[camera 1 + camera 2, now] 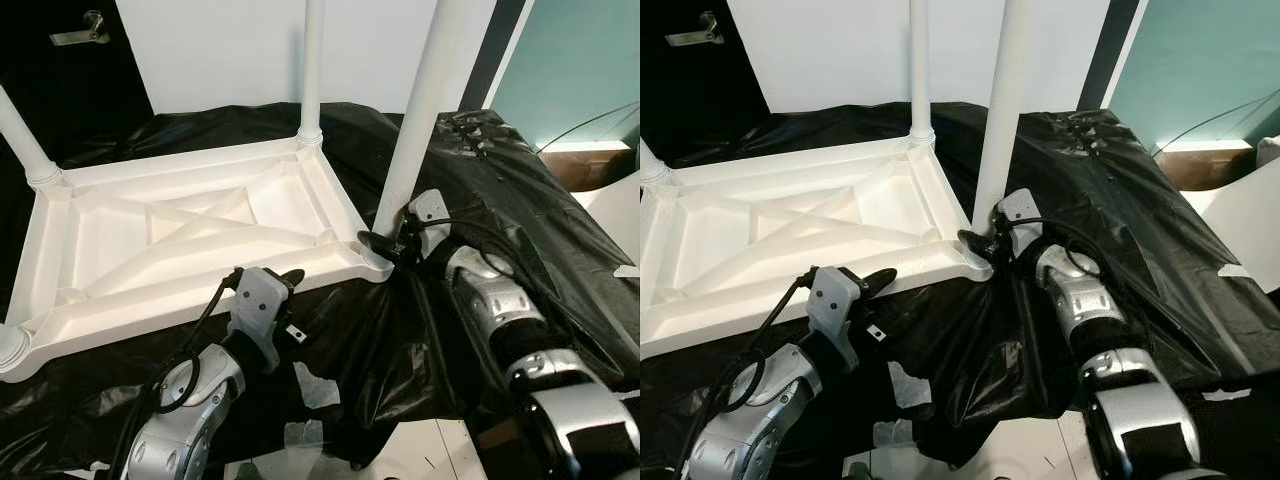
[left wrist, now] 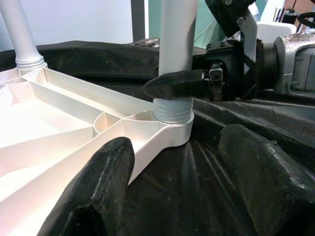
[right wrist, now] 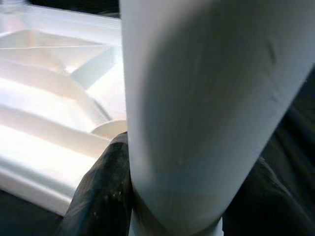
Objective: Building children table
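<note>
A white plastic table top (image 1: 180, 240) lies upside down on a black plastic sheet (image 1: 380, 340). White legs stand up from its corners: one at the far left (image 1: 22, 140), one at the far right (image 1: 312, 70), and the near right leg (image 1: 415, 130). My right gripper (image 1: 385, 245) is shut on the near right leg just above its threaded collar (image 2: 172, 108), with a black finger (image 3: 106, 187) on each side of the tube. My left gripper (image 1: 285, 285) is open at the table top's front rim, one finger (image 2: 106, 172) over the rim and the other over the sheet.
The black sheet drapes over a raised surface at the right (image 1: 520, 190). A dark door with a metal handle (image 1: 80, 30) is at the back left, and a teal panel (image 1: 580, 70) and a cardboard box (image 1: 600, 165) at the back right. Pale tape patches (image 1: 315, 385) lie near me.
</note>
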Robot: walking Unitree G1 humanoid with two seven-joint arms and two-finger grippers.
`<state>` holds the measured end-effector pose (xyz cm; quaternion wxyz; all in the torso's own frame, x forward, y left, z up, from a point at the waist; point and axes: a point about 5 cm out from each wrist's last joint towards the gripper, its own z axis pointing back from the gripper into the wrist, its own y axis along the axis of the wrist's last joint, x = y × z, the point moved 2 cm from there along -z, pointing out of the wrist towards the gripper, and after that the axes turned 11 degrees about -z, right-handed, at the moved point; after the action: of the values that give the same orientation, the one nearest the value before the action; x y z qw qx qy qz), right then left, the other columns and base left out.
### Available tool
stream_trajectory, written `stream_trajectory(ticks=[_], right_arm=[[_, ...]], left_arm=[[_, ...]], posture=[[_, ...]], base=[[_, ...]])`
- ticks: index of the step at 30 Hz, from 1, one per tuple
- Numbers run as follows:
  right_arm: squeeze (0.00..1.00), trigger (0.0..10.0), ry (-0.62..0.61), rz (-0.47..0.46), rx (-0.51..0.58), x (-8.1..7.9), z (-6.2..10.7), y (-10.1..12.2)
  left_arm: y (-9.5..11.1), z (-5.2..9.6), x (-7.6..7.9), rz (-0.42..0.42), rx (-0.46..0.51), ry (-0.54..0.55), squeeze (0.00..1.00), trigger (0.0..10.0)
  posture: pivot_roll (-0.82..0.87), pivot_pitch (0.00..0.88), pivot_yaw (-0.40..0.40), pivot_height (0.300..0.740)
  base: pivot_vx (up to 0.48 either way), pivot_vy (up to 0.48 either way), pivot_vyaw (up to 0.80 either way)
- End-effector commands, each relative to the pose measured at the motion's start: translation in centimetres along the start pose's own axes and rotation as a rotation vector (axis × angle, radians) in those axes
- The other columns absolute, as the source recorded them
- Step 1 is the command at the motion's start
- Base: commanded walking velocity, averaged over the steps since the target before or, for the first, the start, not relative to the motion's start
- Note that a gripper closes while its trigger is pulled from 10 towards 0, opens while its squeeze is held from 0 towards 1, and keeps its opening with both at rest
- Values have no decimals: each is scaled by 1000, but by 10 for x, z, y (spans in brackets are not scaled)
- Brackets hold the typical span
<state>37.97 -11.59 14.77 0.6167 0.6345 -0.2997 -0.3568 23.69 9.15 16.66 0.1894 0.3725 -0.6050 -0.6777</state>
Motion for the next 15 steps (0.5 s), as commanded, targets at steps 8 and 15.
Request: stream_trajectory(ticks=[8, 15], right_arm=[[0, 10000, -295, -3, -41, -2, 12, -30], [0, 10000, -418, -101, 17, -28, 8, -33]], left_arm=[[0, -1, 2, 7, -13, 24, 0, 10000], [1, -3, 3, 13, -6, 20, 0, 10000]], posture=[[117, 45, -67, 740], [117, 37, -62, 740]], base=[[0, 0, 0], [0, 0, 0]])
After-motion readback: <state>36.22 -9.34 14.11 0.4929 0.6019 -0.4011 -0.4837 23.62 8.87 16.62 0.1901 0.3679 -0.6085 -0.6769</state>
